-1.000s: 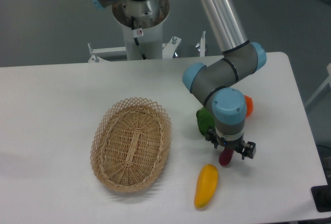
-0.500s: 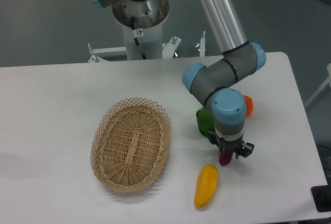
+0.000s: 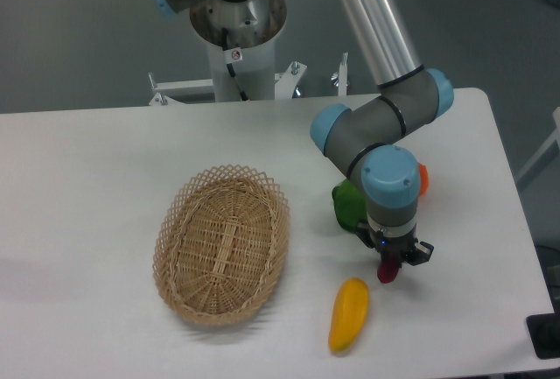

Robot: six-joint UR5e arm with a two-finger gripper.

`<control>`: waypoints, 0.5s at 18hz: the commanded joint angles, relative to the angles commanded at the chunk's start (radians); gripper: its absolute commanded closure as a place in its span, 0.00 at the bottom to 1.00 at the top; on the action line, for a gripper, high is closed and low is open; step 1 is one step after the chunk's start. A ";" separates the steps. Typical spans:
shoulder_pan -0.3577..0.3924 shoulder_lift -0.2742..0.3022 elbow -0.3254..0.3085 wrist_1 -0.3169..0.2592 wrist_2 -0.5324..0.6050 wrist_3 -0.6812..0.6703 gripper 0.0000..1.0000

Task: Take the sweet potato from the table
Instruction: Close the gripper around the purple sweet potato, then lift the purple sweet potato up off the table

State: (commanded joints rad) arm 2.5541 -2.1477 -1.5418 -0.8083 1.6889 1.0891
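The hand [image 3: 390,261] is clamped narrowly on the small dark magenta sweet potato [image 3: 385,270], just above the white counter [image 3: 87,178]; its fingers have drawn closer together than a second ago.

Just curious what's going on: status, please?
End effector down over sweet potato, fingers apparently closed on it. Potato at table level. Yellow fruit close by, not blocking.

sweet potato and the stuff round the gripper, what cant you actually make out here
- Sweet potato: only its lower end shows below the gripper; the rest is hidden by the wrist.
- Whether the sweet potato touches the table or is lifted: cannot tell from this single view.
- Green item: half covered by the arm, shape unclear.
- Orange item: only a sliver shows behind the wrist.
- Finger contact: too small to see.
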 joint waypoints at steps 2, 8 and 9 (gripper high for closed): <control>0.000 0.017 0.005 -0.002 -0.023 0.000 0.69; -0.003 0.129 -0.003 -0.072 -0.161 -0.037 0.69; -0.006 0.150 -0.004 -0.084 -0.191 -0.055 0.69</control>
State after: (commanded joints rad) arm 2.5480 -1.9975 -1.5462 -0.8927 1.4975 1.0341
